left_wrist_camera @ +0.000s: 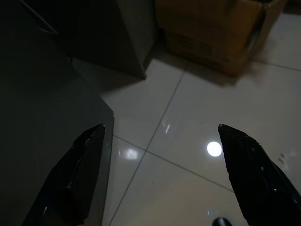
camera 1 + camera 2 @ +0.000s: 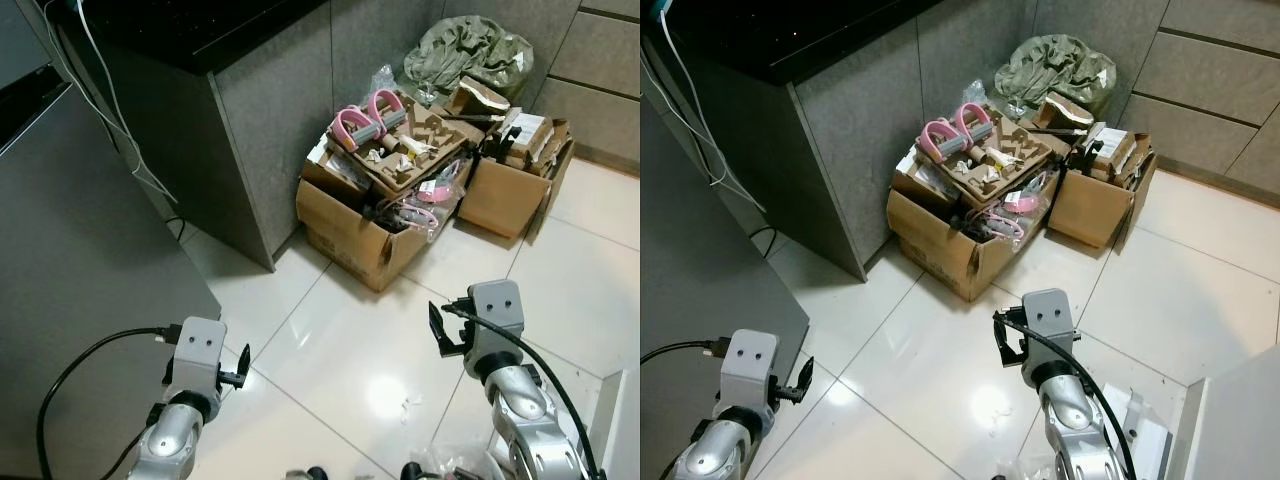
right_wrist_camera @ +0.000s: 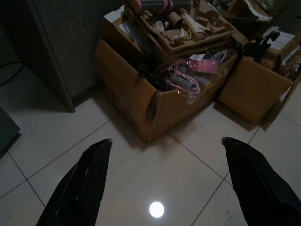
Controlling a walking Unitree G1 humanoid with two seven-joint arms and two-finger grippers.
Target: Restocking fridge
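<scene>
The grey fridge front (image 2: 80,250) stands shut on my left, its lower corner reaching the tiled floor (image 2: 330,350). My left arm (image 2: 195,355) is held low beside that corner. In the left wrist view the left gripper (image 1: 160,127) is open, nothing between its black fingers (image 1: 75,179), pointing at the floor next to the dark fridge panel (image 1: 47,94). My right arm (image 2: 495,320) hangs over the tiles. The right gripper (image 3: 167,140) is open and holds nothing, facing a cardboard box (image 3: 136,94).
Two open cardboard boxes (image 2: 360,240) (image 2: 500,195), full of pulp trays and pink items (image 2: 365,120), sit against a grey cabinet (image 2: 250,130). A green bag (image 2: 465,50) lies behind them. White cables (image 2: 110,100) hang by the fridge. A pale panel (image 2: 1230,420) rises at the near right.
</scene>
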